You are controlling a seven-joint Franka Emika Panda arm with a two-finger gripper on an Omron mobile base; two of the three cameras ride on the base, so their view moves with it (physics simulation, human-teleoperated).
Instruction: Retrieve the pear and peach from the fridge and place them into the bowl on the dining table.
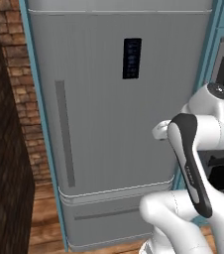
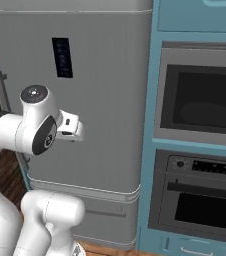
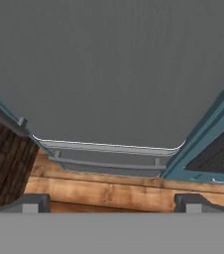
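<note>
The fridge (image 1: pixel 109 109) stands right in front of me with both parts shut. Its long raised handle (image 1: pixel 64 134) runs down the left side and its dark display panel (image 1: pixel 132 58) sits high on the door. My gripper (image 3: pixel 113 203) is open, its two fingertips (image 3: pixel 32 202) far apart with nothing between them. It points at the lower door and the seam above the bottom drawer (image 3: pixel 109 161), at some distance. My hand (image 2: pixel 70 127) hangs before the door at mid height. The pear, peach, bowl and dining table are out of view.
A brick wall (image 1: pixel 5 149) flanks the fridge on the left. On the right is a teal cabinet column with a built-in microwave (image 2: pixel 200 97) and an oven (image 2: pixel 205 200). Wooden floor (image 3: pixel 109 191) lies below the fridge.
</note>
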